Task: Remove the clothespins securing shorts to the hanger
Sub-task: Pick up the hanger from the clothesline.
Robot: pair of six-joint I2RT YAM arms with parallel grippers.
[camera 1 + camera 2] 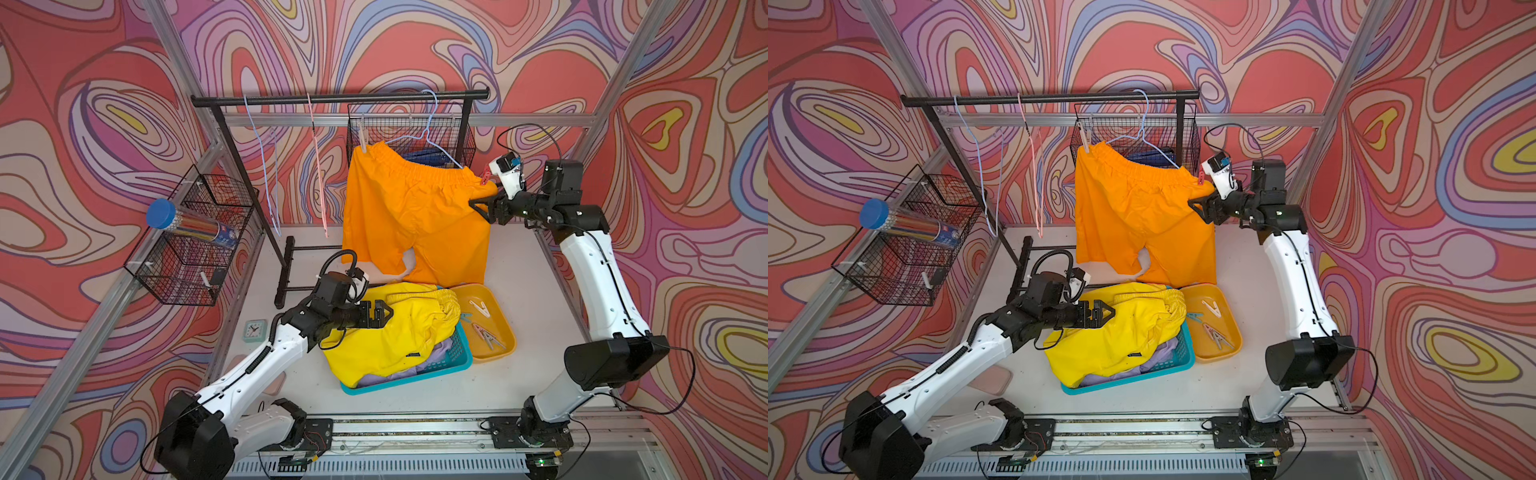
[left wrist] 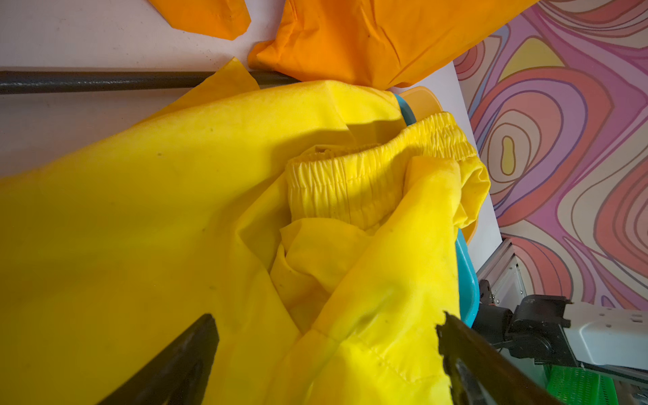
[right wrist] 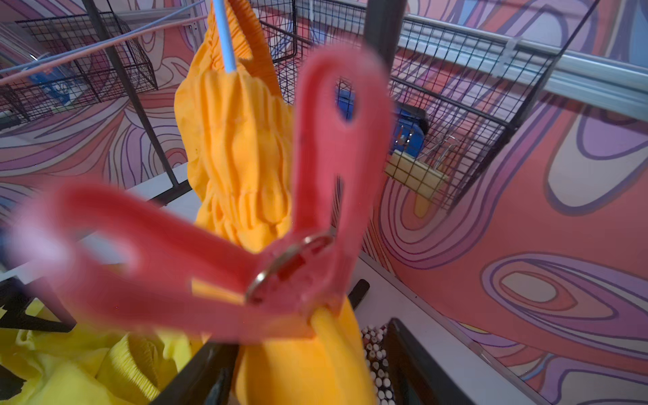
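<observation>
**Two pairs in the basket, orange pair still pinned up**

Nearest me, my left gripper (image 1: 384, 314) hangs with its pincer spread wide over the bright yellow thin shorts (image 1: 395, 345). They're heaped on a lilac pair (image 1: 436, 353) in the teal plastic basket (image 1: 415, 382). Just right of that, the yellow plastic tray (image 1: 512, 328) holds a few loose spring clothespins (image 1: 486, 336), four I think. Farther back, my right gripper (image 1: 478, 210) has its pincer apart either side of the orange fabric shorts (image 1: 415, 216) at the right waistband corner. It's just under the red plastic clothespin (image 3: 315, 245) and not biting anything I can see. Farthest, a beige clothespin (image 1: 363, 139) pins the left corner to the pale blue wire hanger (image 1: 446, 154) on the black metal rail (image 1: 332, 99). So I reckon two pins left, red one first.
</observation>
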